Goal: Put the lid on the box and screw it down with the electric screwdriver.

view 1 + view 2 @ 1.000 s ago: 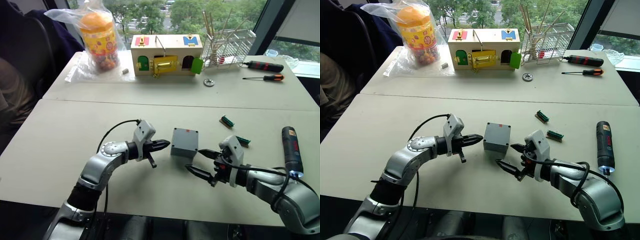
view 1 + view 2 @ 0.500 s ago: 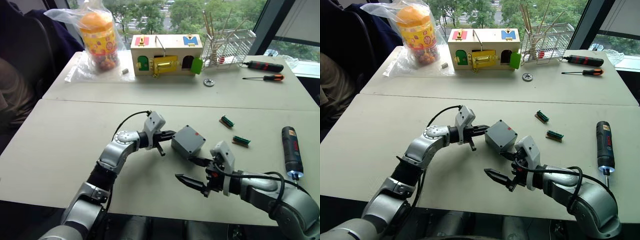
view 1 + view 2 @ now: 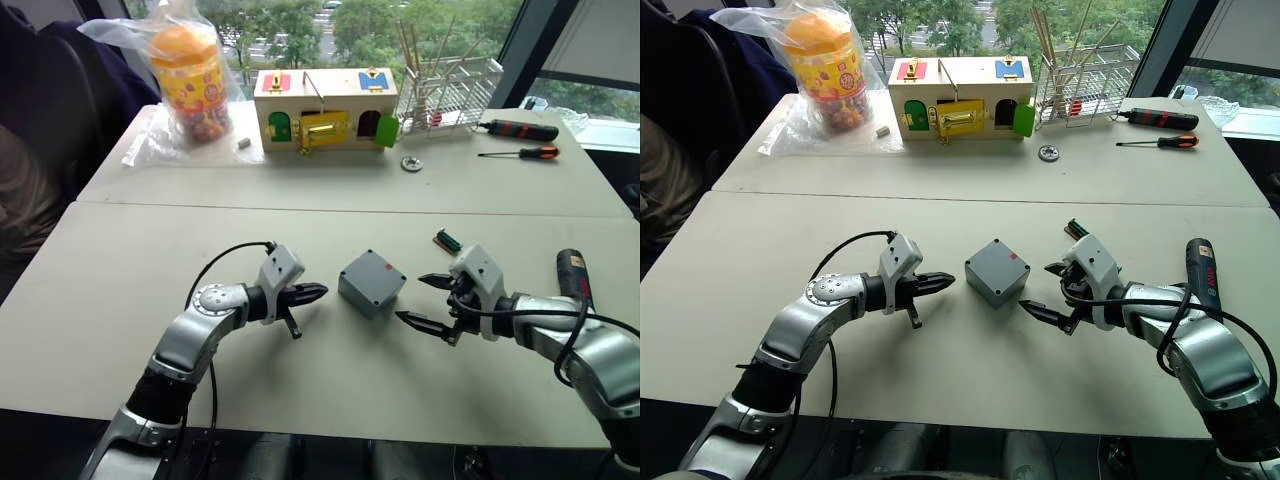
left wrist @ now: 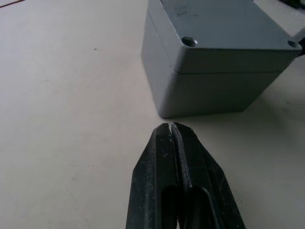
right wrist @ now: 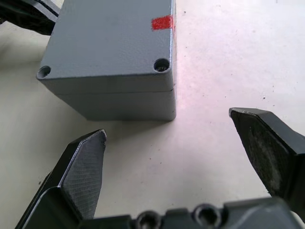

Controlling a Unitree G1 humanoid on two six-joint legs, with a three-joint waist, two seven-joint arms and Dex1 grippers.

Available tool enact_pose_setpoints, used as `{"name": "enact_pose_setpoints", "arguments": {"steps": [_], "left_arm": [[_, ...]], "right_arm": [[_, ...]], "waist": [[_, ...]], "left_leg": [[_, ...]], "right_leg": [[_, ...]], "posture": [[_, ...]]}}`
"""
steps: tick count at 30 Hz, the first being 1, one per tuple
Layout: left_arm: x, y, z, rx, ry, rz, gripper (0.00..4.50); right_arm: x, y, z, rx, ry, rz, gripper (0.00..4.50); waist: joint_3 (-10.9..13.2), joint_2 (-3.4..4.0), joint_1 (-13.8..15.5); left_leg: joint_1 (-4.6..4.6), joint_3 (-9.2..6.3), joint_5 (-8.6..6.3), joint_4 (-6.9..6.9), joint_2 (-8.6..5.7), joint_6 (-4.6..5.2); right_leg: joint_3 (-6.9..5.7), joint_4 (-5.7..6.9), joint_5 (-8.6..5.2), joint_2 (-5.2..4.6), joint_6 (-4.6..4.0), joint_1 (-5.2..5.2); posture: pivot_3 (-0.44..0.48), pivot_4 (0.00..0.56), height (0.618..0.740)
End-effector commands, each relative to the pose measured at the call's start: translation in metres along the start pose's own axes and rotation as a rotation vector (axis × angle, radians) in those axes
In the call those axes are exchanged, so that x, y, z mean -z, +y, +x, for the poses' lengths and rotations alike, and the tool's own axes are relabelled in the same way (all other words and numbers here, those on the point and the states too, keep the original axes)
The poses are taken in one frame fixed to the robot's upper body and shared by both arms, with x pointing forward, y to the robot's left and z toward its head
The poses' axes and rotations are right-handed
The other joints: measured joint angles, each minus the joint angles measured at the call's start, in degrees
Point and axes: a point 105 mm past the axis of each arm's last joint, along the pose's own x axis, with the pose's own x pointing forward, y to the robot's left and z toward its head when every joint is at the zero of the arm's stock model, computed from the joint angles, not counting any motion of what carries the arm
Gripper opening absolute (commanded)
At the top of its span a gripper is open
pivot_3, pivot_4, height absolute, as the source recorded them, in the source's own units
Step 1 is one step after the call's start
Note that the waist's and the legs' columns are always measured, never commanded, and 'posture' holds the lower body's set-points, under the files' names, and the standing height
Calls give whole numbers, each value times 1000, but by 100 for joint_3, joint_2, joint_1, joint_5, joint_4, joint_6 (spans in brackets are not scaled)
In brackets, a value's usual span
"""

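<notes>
Both our arms pull back; box (image 3: 371,283) sits between closed left gripper (image 3: 318,292) and wide-open, empty right gripper (image 3: 426,302)

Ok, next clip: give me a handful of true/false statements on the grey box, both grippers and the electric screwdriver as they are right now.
1. The lid sits on the box. True.
2. The left gripper is clamped on the box. False: its fingers are shut, with a gap to the box.
3. The right gripper is open. True.
4. The right gripper holds the electric screwdriver. False: it lies on the table, beside the right arm.
5. The lid's red mark faces up. True.
</notes>
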Motion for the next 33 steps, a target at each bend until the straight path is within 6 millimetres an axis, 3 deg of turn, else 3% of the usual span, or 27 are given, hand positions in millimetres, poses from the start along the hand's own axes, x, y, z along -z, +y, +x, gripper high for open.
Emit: {"name": "enact_pose_setpoints", "arguments": {"steps": [1,13,21,26,29,33], "left_arm": [[-13,-9,10,21,-50,21,0],[-26,-2,31,-9,-112,40,0],[-26,5,35,-34,-111,64,0],[-27,6,28,-32,-112,62,0],[-34,11,14,-46,-132,39,0],[-71,18,-8,-34,-252,-4,0]], "right_arm": [[-7,5,7,-66,-28,-51,4483],[-10,43,11,-156,-67,19,4483],[-11,46,11,-121,-79,49,4483],[-6,28,-2,-24,-43,50,4483],[-4,5,-25,79,-43,80,4483],[-12,-38,-51,239,-145,175,4483]], "waist": [[0,0,2],[0,-1,3],[0,-1,-1],[0,-1,11],[0,-1,7],[0,-2,-9]], "left_leg": [[0,0,0,0,0,0],[0,-3,0,0,0,0],[0,-3,0,1,-2,-1],[0,-5,0,2,-3,0],[-1,-5,0,1,-4,0],[0,-4,0,2,-1,0]], "right_leg": [[0,0,0,0,0,0],[-4,0,0,0,0,1],[-4,0,0,0,0,1],[-4,1,0,-1,0,2],[-3,1,0,-1,0,1],[-3,2,0,0,0,1]], "posture": [[0,150,740],[0,150,740],[0,150,740],[0,150,740],[0,150,740],[0,150,740]]}}
